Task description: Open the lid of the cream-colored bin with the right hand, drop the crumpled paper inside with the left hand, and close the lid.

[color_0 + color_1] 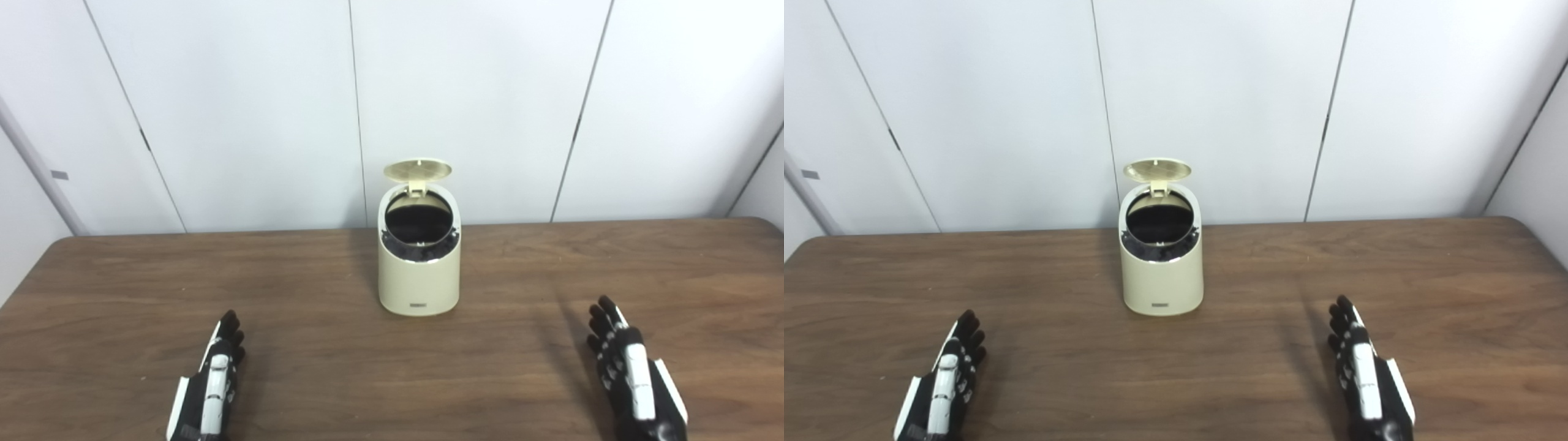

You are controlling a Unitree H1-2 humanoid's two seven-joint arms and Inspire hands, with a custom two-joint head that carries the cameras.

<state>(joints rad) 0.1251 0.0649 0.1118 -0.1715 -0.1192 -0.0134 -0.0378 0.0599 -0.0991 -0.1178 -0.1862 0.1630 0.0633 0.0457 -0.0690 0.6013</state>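
Flanking open-lidded bin (418,278): empty hands, wall behind.

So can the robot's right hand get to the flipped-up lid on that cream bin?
Probably yes. The right hand is open and holds nothing, and only bare brown wooden table lies between it and the cream-colored plastic bin, whose round lid stands open.

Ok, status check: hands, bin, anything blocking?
Left hand and right hand open, empty. Bin lid up. No paper visible. Nothing blocking.
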